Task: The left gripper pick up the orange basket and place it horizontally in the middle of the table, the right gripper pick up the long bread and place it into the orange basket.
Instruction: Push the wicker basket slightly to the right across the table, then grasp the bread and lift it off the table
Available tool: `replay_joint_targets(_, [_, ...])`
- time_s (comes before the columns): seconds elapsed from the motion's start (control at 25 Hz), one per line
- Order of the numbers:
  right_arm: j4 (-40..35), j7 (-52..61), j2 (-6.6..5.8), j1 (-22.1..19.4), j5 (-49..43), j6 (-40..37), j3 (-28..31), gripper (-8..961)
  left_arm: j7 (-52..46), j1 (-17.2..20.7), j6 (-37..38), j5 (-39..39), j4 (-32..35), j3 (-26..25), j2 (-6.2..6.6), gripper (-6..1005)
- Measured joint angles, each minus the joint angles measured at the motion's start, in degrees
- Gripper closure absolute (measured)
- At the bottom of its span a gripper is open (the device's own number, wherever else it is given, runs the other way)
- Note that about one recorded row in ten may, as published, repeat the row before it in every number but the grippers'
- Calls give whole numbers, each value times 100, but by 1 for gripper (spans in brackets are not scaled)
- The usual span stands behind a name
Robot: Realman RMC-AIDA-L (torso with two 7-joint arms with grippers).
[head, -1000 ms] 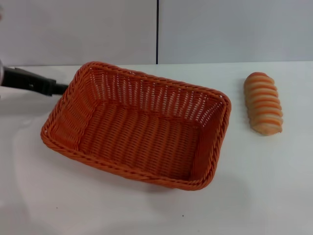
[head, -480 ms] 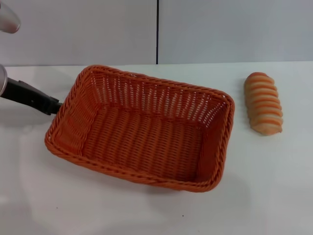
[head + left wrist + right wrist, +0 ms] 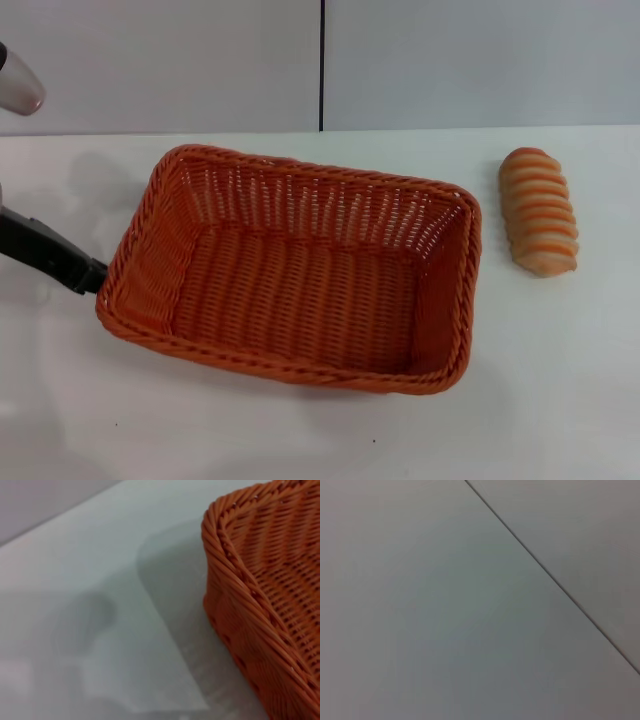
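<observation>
The orange basket (image 3: 300,172) lies on the white table (image 3: 300,435) near the middle, its long side almost level across the head view, and it holds nothing. My left gripper (image 3: 92,278) reaches in from the left as a black claw, and its tip meets the basket's left rim, part open. The left wrist view shows a corner of the orange basket (image 3: 260,585) close up, resting on the tabletop. The long bread (image 3: 539,211), striped orange-brown and cream, lies on the table to the right of the basket, apart from it. My right gripper is out of view.
A silver part of the left arm (image 3: 17,85) shows at the upper left corner. A grey wall with a dark vertical seam (image 3: 321,60) stands behind the table. The right wrist view shows only a plain grey surface with a thin dark line (image 3: 545,570).
The left gripper has swung toward the table's front, moving the basket's left end with it. The basket has turned to lie more level. The bread has not moved.
</observation>
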Motion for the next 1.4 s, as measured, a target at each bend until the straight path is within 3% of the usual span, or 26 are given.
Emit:
replay_joint_targets(0.56, [0, -3, -4, 47, -9, 29, -43, 177, 600, 20, 594, -73, -72, -429, -17, 699])
replay_joint_targets(0.76, [1, 34, -30, 47, -9, 23, -139, 177, 266, 41, -685, 359, -234, -783, 29, 698])
replay_joint_targets(0.88, [-14, 116, -39, 26, -9, -30, -150, 177, 238, 53, -1398, 343, -284, -1404, 22, 698])
replay_joint_targets(1.04, [-211, 895, -108, -29, -293, -66, -165, 177, 317, 119, -1952, -121, -328, -1784, -19, 697])
replay_joint_targets(1.2, [-667, 1691, -192, -58, -943, -287, -169, 177, 1078, 409, -2686, -1930, -802, -1800, -27, 685])
replay_joint_targets(1.24, [-1095, 2339, -293, -61, -1476, -586, -170, 178, 1214, 441, -2745, -2163, -887, -1795, -30, 680])
replay_joint_targets(1.28, [-1589, 3037, -413, -47, -2119, -993, -172, 178, 1755, 502, -2924, -2936, -1233, -1794, -31, 674])
replay_joint_targets(1.4, [-1867, 3376, -485, -31, -2437, -1220, -170, 178, 2327, 533, -2981, -3632, -1576, -1806, -33, 641])
